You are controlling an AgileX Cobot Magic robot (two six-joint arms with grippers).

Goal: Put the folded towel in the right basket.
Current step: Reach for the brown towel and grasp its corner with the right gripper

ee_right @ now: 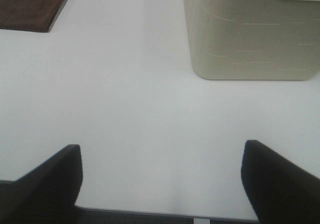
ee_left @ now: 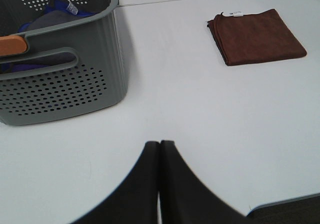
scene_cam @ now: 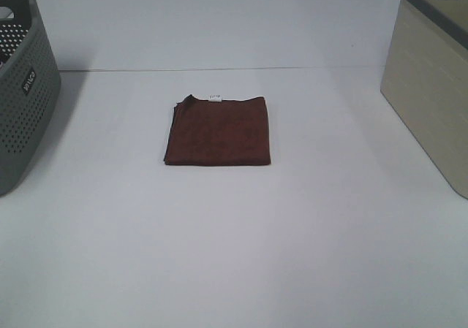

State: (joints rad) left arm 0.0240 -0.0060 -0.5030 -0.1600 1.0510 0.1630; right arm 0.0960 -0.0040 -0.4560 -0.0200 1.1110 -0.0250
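A dark brown folded towel [scene_cam: 219, 131] lies flat at the middle of the white table, with a small white tag on its far edge. It also shows in the left wrist view [ee_left: 256, 36] and partly in the right wrist view [ee_right: 31, 6]. The beige right basket [scene_cam: 431, 79] stands at the table's right side; it shows too in the right wrist view [ee_right: 252, 32]. My left gripper [ee_left: 159, 156] is shut and empty, well short of the towel. My right gripper [ee_right: 160, 176] is open and empty, near the table's front edge. Neither gripper shows in the exterior high view.
A grey perforated basket [scene_cam: 22, 87] stands at the table's left side; the left wrist view shows it [ee_left: 75, 79] holding orange and blue cloths. The table's front edge [ee_right: 150, 213] lies just under my right gripper.
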